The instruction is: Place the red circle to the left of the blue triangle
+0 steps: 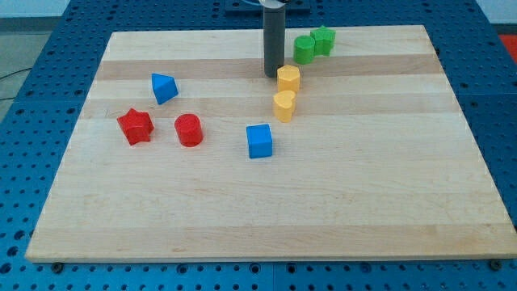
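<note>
The red circle lies on the wooden board at the view's left, just right of a red star. The blue triangle sits above and a little left of the red circle, apart from it. My tip rests on the board near the view's top centre, just left of a yellow block, far to the right of the red circle and the blue triangle.
A second yellow block sits below the first. A blue cube lies near the board's middle. Two green blocks stand together near the top edge. The board lies on a blue perforated table.
</note>
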